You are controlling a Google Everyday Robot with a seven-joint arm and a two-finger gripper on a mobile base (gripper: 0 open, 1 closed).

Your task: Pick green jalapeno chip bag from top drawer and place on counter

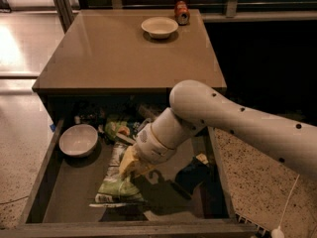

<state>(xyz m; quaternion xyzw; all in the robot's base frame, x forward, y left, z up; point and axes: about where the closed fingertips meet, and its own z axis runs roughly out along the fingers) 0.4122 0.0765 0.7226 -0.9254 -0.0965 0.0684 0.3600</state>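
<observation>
The top drawer (44,182) is pulled open below the counter (114,53). The green jalapeno chip bag (116,185) hangs from my gripper just above the drawer's floor, with its white-and-black strip toward the front rim. My gripper (131,165) reaches down into the drawer from the right. It is shut on the middle of the bag and holds the whole bag slightly raised. The bag's top edge shows beyond the gripper.
A brighter green bag (116,128) lies at the drawer's back and a white bowl (78,140) at its left. A dark packet (193,175) lies at its right. On the counter stand a white bowl (159,27) and a red can (182,12).
</observation>
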